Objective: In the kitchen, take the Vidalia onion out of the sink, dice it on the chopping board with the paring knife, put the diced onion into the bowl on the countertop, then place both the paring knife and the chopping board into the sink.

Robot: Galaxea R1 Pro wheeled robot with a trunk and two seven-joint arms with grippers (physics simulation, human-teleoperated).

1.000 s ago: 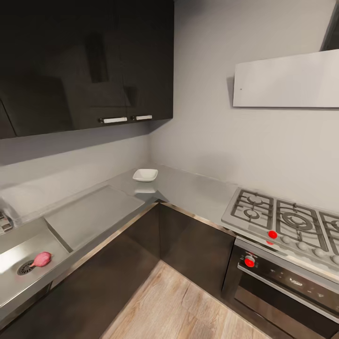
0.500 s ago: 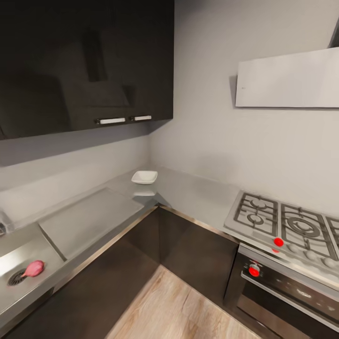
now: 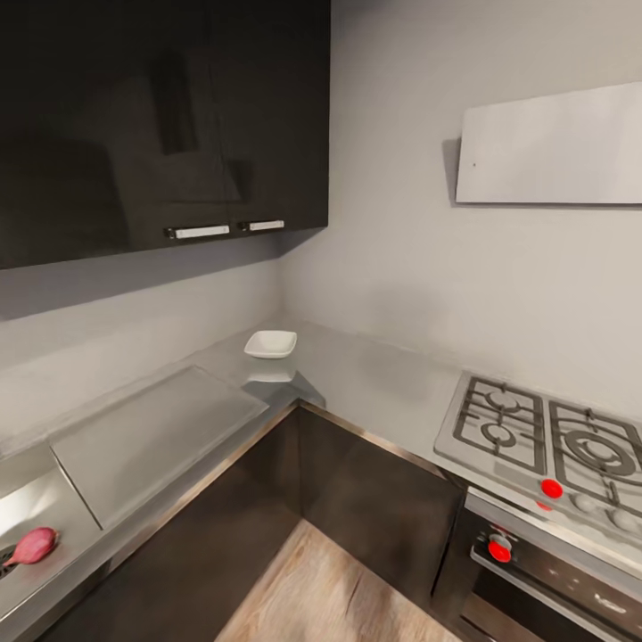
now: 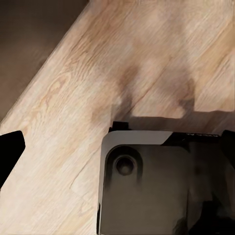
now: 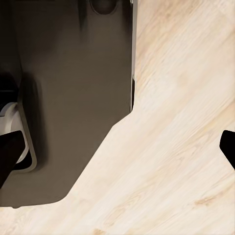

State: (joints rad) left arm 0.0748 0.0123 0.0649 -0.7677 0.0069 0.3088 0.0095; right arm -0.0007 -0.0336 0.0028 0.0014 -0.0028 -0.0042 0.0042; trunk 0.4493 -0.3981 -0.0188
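Observation:
The pinkish-red Vidalia onion (image 3: pixel 34 546) lies in the grey steel sink (image 3: pixel 22 501) at the head view's lower left edge, beside the drain. The sink's flat drainboard (image 3: pixel 152 437) stretches toward the corner. A shallow white bowl (image 3: pixel 270 343) stands on the countertop (image 3: pixel 374 374) in the corner. The chopping board and paring knife are out of view. My left gripper (image 4: pixel 117 147) hangs open over the wooden floor and the robot's base. My right gripper (image 5: pixel 117 149) is open too, with nothing between its dark fingertips (image 5: pixel 10 154).
A gas hob (image 3: pixel 553 441) with red knobs and an oven (image 3: pixel 544 580) below it fill the right side. Dark wall cabinets (image 3: pixel 160 116) hang above the counter, and a white extractor hood (image 3: pixel 548 147) hangs over the hob. Wooden floor (image 3: pixel 330 597) lies between the cabinet runs.
The whole head view has shifted: sink and onion slid toward the lower left edge and the hob toward the right, so the camera moved. The things themselves have not moved.

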